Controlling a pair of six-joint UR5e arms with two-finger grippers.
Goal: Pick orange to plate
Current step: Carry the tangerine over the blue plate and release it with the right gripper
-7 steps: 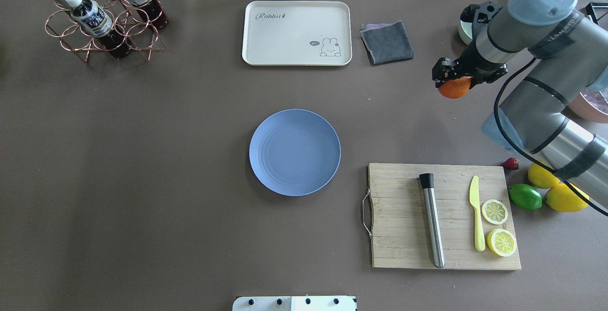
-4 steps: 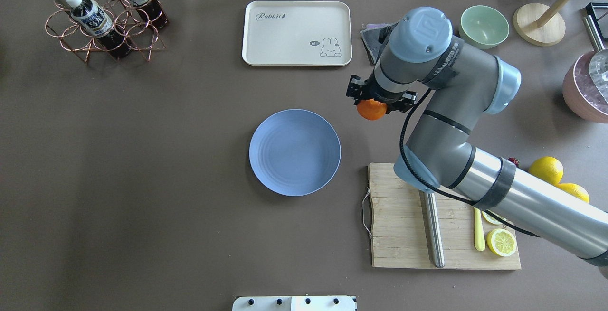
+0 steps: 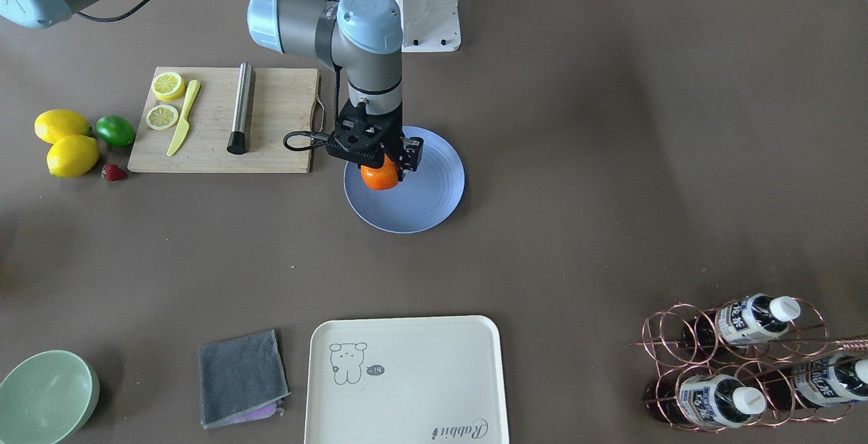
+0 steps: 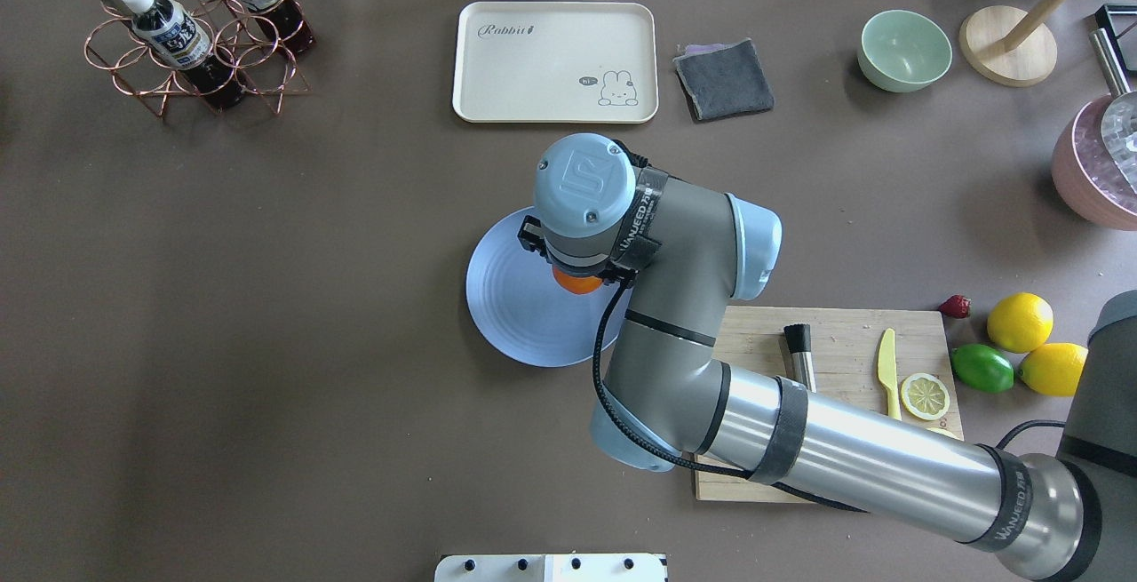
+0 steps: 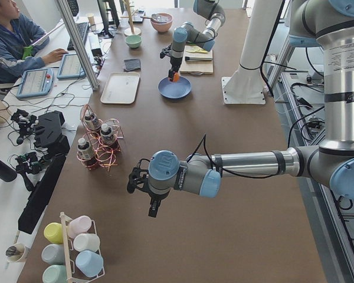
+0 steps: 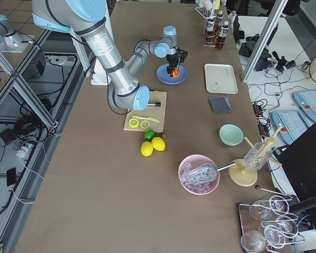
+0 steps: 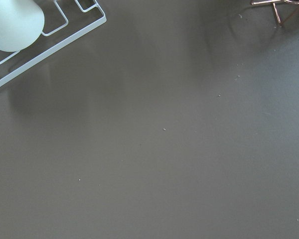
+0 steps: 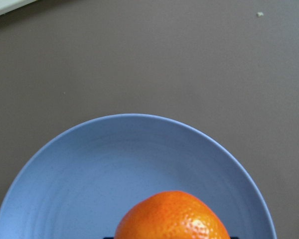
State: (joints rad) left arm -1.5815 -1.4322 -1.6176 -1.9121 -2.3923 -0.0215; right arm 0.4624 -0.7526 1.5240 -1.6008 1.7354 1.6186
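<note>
My right end effector [image 3: 382, 167] is closed on the orange [image 3: 378, 179], the jaws pinching its upper sides, so the fruit hangs below the fingers with its lower half showing. My left end effector [image 5: 134, 180] hangs over bare surface towards the left end of the bench [image 3: 610, 159], well apart from everything in the task. I cannot tell whether it is open or closed, and its wrist camera sees only brown surface and the corner of a wire rack. The right arm is plainly the nearer one and has the job in hand.

The plate [image 3: 434, 200] lies about midway along the bench, roughly central between its front and back edges. The wooden cutting board [image 3: 217, 125] is just beside it on the side towards the right end.

What the next move turns on is simple: the plate is straight below the orange. The fruit sits inside the rim, off centre towards the cutting-board side. From the side views it looks a little above the plate, though I cannot say for certain that it is not touching. I judge that a short descent and a release remain.

The orange is round, so no long axis matters. Its skin is bright, glossy and finely pebbled.
</note>
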